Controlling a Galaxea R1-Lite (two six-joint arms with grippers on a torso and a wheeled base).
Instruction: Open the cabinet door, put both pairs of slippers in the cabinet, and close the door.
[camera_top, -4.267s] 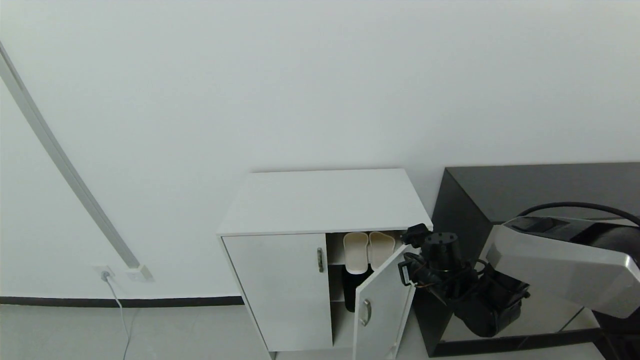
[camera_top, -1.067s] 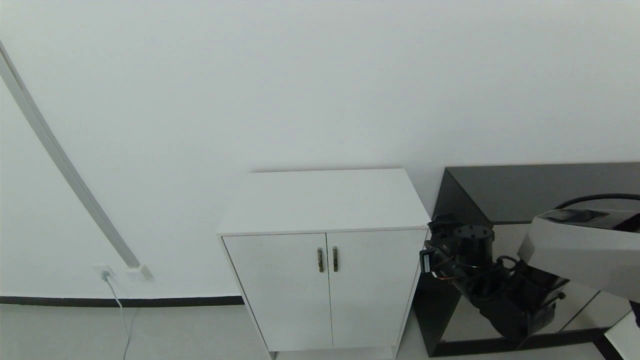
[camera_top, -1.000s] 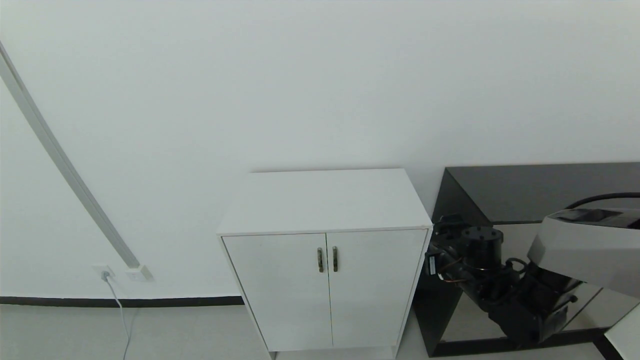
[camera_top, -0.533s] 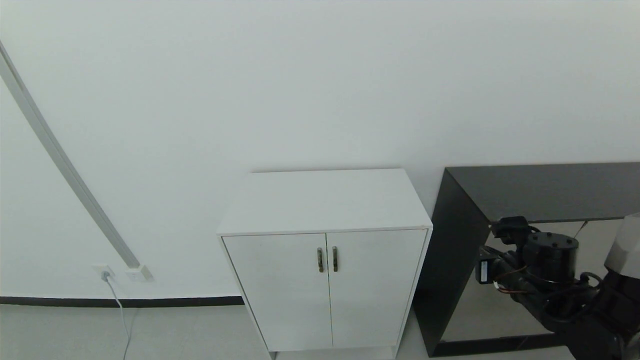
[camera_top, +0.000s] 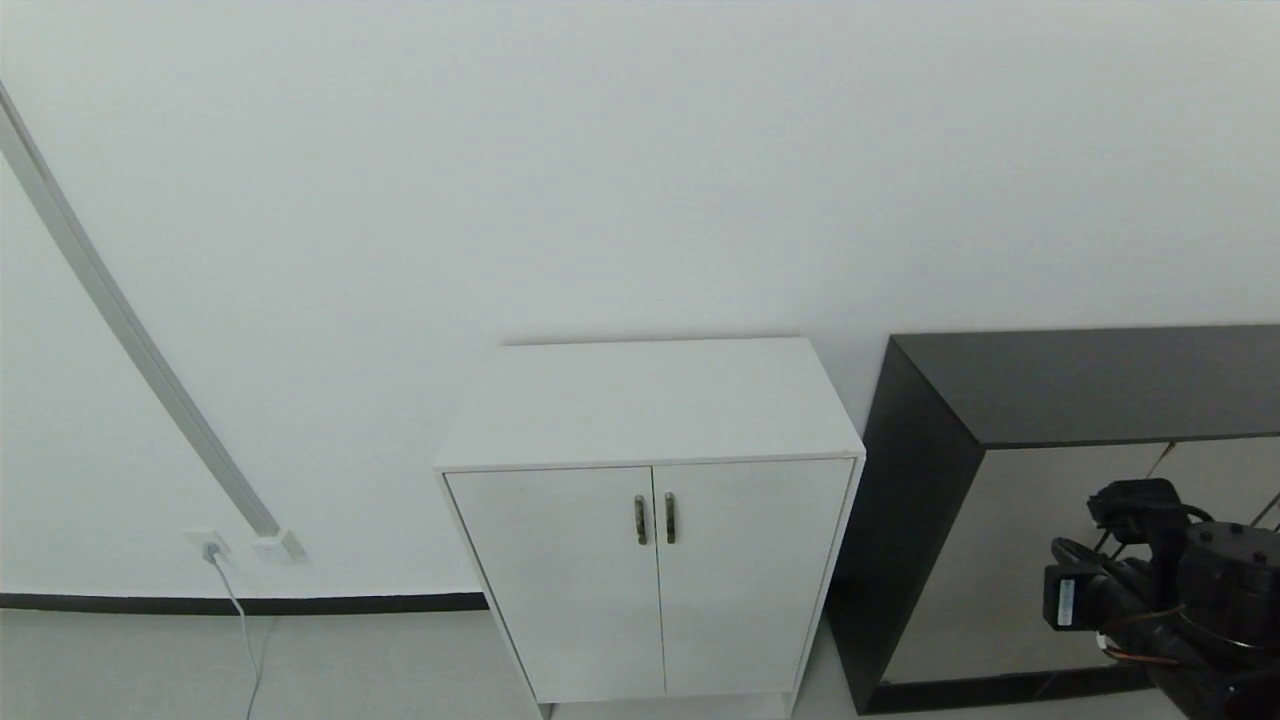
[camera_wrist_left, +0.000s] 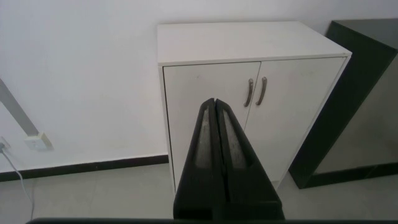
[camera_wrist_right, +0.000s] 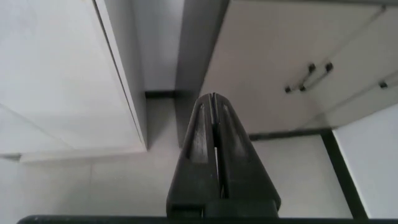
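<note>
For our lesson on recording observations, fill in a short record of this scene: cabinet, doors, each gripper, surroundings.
cabinet: white, standing against the wall
doors: both shut, handles side by side at the middle
left gripper: shut, empty, facing the cabinet front
right gripper: shut, empty, low, off to the cabinet's right
black unit: right of the cabinet
socket: on the wall left of the cabinet, cable plugged in

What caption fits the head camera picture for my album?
White cabinet with both doors shut beside a black unit; the robot's right arm near the unit.
</note>
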